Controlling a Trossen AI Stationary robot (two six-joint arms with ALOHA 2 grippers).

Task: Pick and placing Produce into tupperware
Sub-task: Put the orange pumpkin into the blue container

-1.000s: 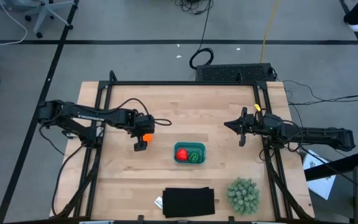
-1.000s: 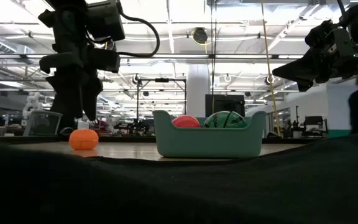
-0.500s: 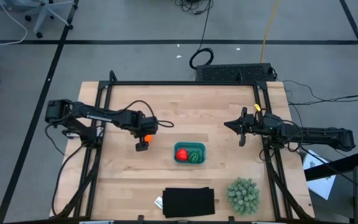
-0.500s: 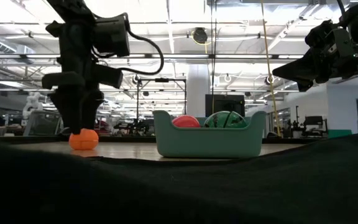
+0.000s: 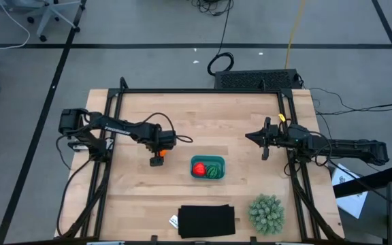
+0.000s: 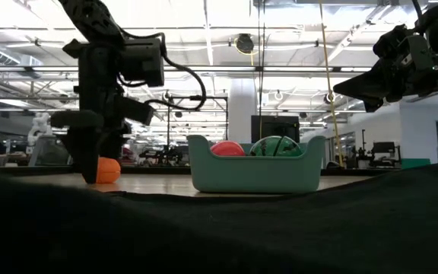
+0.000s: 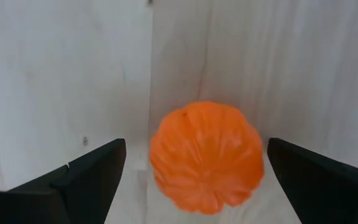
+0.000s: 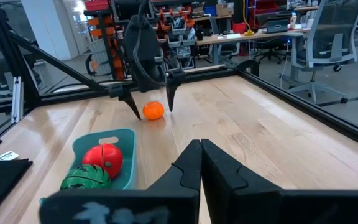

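The round orange toy fruit (image 7: 206, 155) sits on the wooden table, just left of the teal tupperware (image 5: 218, 161). My left gripper (image 7: 197, 180) is open and points down over the orange. One finger stands on each side of it, with a gap showing on both sides. In the low view the left gripper (image 6: 90, 164) reaches down to table height beside the orange fruit (image 6: 110, 170). The red fruit (image 5: 199, 167) and the dark green fruit (image 5: 214, 171) lie inside the tupperware. My right gripper (image 5: 249, 137) is shut and waits above the table's right side.
A black flat rectangle (image 5: 207, 220) lies at the near edge, with a small white tag (image 5: 173, 220) beside it. A pale-green spiky plant ball (image 5: 266, 212) sits at the near right corner. Black frame rails (image 5: 111, 116) run along the table's left and right sides.
My left gripper has come down onto the orange fruit. Its open fingers, which were above the fruit, now straddle it at table height. The fruit and the tupperware have stayed in place.
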